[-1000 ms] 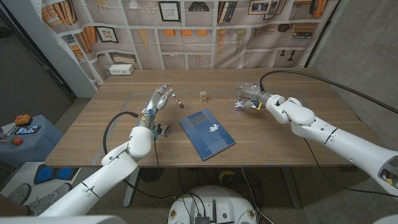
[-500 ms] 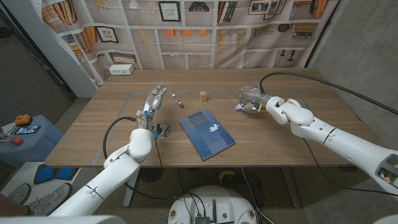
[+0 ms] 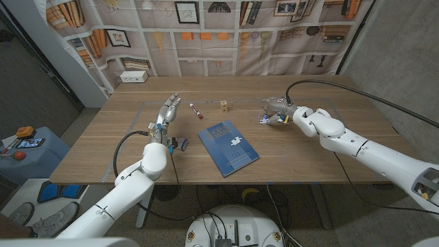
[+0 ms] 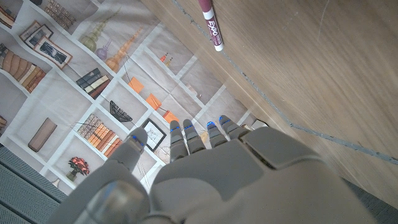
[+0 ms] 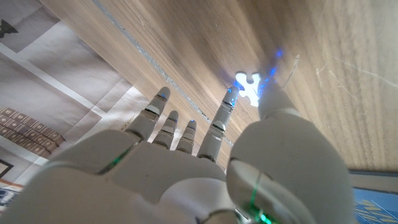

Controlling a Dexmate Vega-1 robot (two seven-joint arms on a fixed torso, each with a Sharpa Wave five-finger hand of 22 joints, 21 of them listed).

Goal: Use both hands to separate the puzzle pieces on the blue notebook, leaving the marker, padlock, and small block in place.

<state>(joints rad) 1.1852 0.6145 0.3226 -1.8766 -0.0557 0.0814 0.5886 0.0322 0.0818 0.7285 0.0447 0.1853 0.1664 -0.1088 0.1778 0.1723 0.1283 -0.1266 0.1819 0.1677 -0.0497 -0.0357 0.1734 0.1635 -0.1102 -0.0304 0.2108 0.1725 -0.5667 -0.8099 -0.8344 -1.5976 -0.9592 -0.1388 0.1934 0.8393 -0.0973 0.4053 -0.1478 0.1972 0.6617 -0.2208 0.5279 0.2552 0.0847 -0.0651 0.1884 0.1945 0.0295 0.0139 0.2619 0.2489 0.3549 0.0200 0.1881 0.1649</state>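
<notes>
Puzzle piece (image 3: 236, 140) on blue notebook (image 3: 226, 154), wooden table (image 3: 309, 147).

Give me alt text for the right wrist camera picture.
The right hand, seen from behind, reaches over the wooden table, thumb and a finger at a white puzzle piece lit blue. A papered bookshelf backdrop lies beyond.

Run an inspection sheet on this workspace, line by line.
Surface: wooden table, grain visible.
Job's things: blue notebook with one white puzzle piece on it; another puzzle piece lies on the wood at the right hand's fingertips.
Clutter: marker, small block; padlock cannot be made out.
Hands: left hand open above the table; right hand's grip cannot be told.
Cables: black cable over the right arm; black cable loop by the left arm.
Surroundings: bookshelf-print backdrop.
</notes>
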